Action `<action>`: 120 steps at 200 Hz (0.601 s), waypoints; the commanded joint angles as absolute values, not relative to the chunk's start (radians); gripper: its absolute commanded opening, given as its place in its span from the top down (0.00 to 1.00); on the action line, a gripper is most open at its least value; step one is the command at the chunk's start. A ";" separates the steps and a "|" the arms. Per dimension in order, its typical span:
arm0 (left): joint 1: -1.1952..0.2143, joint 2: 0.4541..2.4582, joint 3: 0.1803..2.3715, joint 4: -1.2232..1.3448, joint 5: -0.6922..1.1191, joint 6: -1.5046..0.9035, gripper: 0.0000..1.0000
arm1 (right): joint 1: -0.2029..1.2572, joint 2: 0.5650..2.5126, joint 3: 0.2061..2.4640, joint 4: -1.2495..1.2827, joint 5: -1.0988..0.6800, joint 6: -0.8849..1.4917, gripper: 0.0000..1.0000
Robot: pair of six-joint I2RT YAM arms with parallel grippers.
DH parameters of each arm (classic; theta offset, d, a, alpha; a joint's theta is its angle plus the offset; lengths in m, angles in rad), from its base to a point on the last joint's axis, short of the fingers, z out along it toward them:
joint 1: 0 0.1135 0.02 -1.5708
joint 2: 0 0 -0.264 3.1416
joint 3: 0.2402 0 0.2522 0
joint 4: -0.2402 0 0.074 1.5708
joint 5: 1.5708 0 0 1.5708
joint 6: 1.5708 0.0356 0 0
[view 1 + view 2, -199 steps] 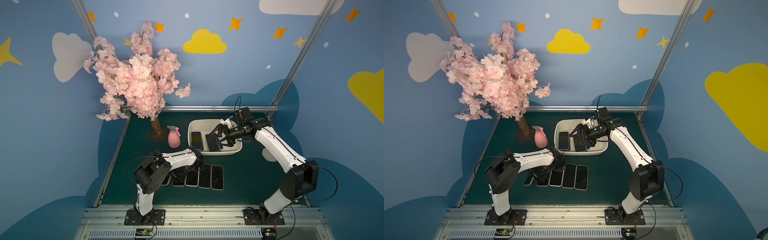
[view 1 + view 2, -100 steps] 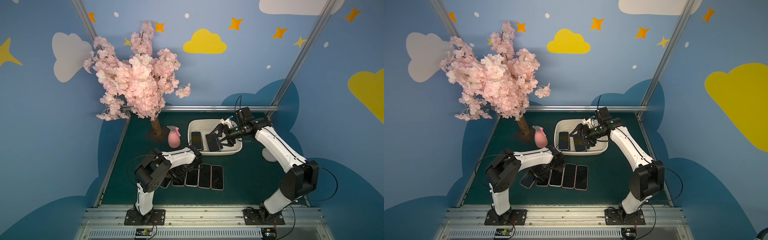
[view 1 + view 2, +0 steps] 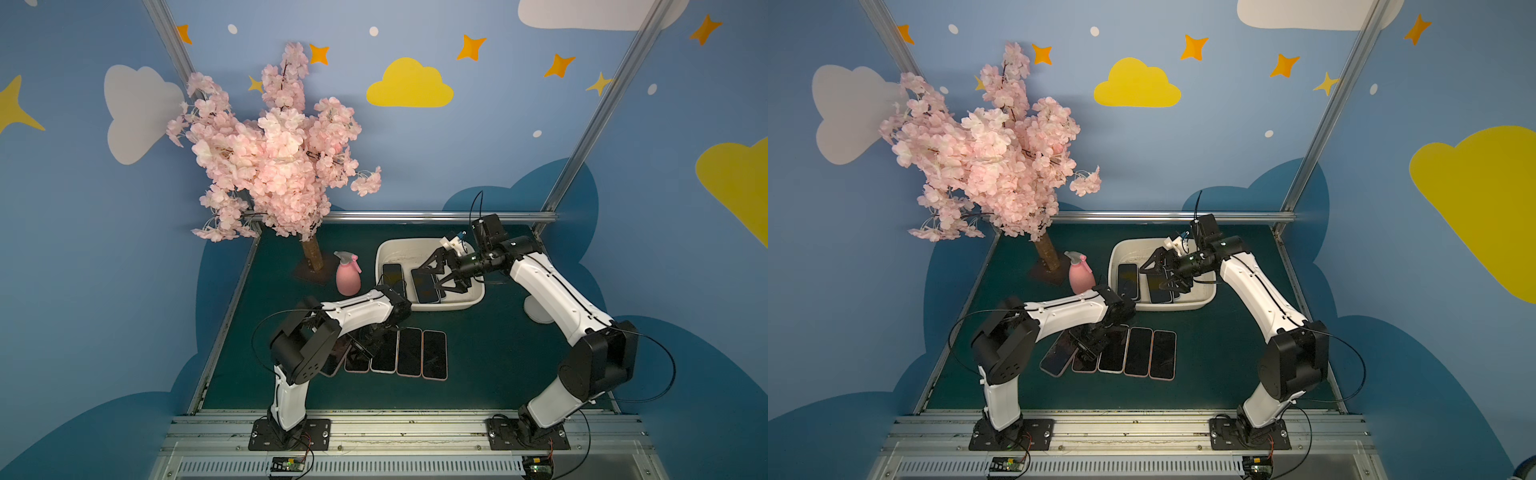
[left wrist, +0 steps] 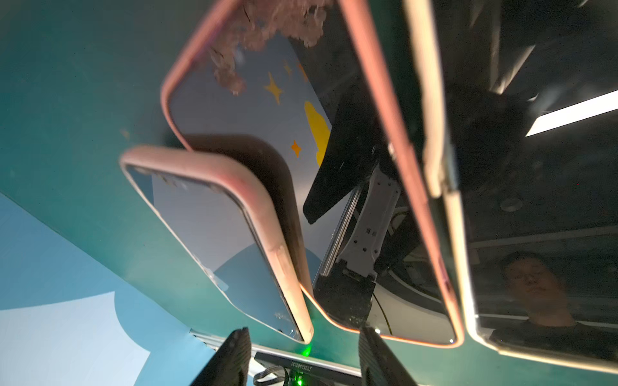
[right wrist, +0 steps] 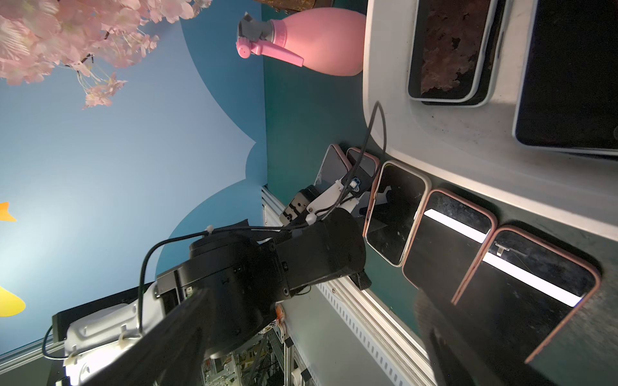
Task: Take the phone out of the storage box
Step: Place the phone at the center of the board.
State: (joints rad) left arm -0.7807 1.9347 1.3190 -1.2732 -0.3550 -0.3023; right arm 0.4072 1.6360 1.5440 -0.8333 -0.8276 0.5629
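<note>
Storage box (image 3: 453, 305) sits back-centre on the green desk (image 3: 498, 353). Pink spray bottle (image 3: 348, 278) stands just beside its left end, w/ the blossom tree (image 3: 274, 153) further back-left.

Phone (image 3: 426, 286) lies inside the box, flat, screen up, in the middle-to-right part. It seems to rest on a 2nd unit. Another phone (image 3: 392, 272) lies by the box's left wall.

Right arm (image 3: 552, 291) reaches over the box from the right. Right jaws are spread wide above that phone, nothing gripped. Whether a tip touches the screen: can't tell.

Left arm (image 3: 353, 309) is bent low over the front of the desk. Left jaws are partly apart; in the left wrist view the fingertips (image 4: 234, 361) have nothing btwn them. They hang just above the left end of the phone row (image 3: 409, 351).

The row lies in front of the box: 4 units side by side, screens up. A 5th, pink-cased phone (image 4: 214, 234) sits skewed at the left end. One long edge is propped on its neighbour (image 4: 234, 117), so it's tilted.
</note>
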 commanded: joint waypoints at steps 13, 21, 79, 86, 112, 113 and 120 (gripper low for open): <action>-0.719 1.977 1.321 -1.283 -0.383 -0.270 0.44 | 0.403 1.626 1.533 -0.828 -0.824 0.546 0.01; -0.704 1.982 1.321 -1.278 -0.384 -0.261 0.44 | 0.403 1.628 1.532 -0.829 -0.824 0.546 0.02; -0.640 2.033 1.363 -1.255 -0.394 -0.203 0.43 | 0.403 1.647 1.539 -0.829 -0.828 0.546 0.01; -0.633 2.041 1.366 -1.252 -0.397 -0.198 0.43 | 0.405 1.649 1.538 -0.828 -0.828 0.548 0.01; -0.618 2.065 1.383 -1.242 -0.394 -0.180 0.43 | 0.405 1.650 1.532 -0.828 -0.826 0.546 0.02; -0.618 2.066 1.384 -1.241 -0.397 -0.180 0.43 | 0.404 1.649 1.531 -0.828 -0.826 0.546 0.01; -0.617 2.070 1.386 -1.238 -0.404 -0.176 0.43 | 0.405 1.649 1.527 -0.828 -0.825 0.546 0.01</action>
State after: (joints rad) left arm -0.6289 2.0342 1.3746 -1.2755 -0.3904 -0.2012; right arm 0.4072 1.6405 1.5387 -0.8337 -0.8276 0.5606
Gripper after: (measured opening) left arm 0.569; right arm 0.985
